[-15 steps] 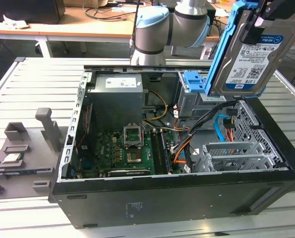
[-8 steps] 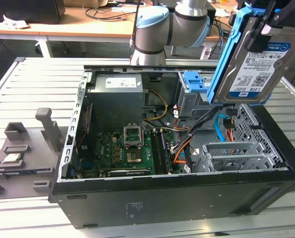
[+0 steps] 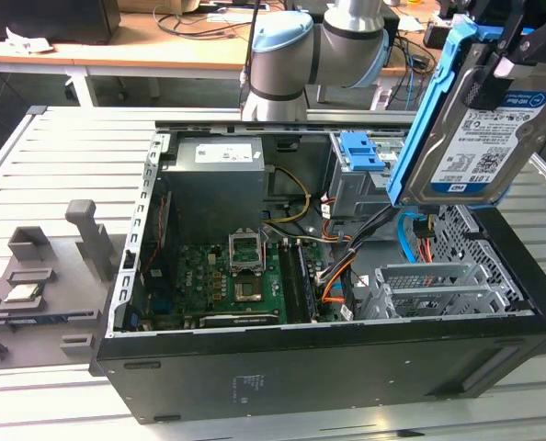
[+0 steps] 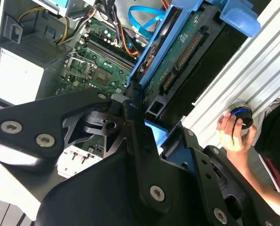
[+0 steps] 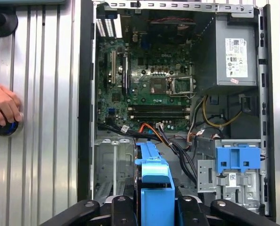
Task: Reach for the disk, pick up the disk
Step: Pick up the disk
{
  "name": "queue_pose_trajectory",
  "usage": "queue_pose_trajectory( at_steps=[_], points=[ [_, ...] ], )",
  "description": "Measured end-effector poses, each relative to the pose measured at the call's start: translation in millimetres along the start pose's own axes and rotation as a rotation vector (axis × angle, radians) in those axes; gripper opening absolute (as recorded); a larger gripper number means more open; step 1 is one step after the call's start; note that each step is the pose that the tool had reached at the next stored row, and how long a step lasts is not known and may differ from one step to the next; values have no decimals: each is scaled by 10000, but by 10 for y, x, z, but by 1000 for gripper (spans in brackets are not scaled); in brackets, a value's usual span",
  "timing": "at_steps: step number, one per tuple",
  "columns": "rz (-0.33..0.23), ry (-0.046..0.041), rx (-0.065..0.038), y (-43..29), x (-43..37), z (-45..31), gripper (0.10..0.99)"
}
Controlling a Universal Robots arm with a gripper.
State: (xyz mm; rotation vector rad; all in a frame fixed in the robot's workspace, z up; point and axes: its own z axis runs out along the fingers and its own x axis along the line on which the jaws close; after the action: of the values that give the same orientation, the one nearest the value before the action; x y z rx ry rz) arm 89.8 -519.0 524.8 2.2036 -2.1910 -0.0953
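Already the disk [image 3: 471, 138] hangs clear above the open case [image 3: 346, 367], pinched at its blue bracket [image 5: 155, 188] by the gripper [image 5: 152, 207]; a steady, level hold should stop it swinging into the cables [image 3: 342, 262].

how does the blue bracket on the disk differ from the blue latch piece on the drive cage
The blue bracket runs as a long strip along the edge of the disk, held in the gripper above the open case; the blue latch piece is short and blocky. The bracket is tilted in the air; the latch sits flat on the grey drive cage. Both are bright blue plastic.
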Motion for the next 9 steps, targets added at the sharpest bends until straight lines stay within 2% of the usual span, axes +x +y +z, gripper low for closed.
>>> queue_pose_trajectory(
  at_steps=[9],
  points=[
    [1, 15, 0, 0, 113, 8, 365]
  ],
)
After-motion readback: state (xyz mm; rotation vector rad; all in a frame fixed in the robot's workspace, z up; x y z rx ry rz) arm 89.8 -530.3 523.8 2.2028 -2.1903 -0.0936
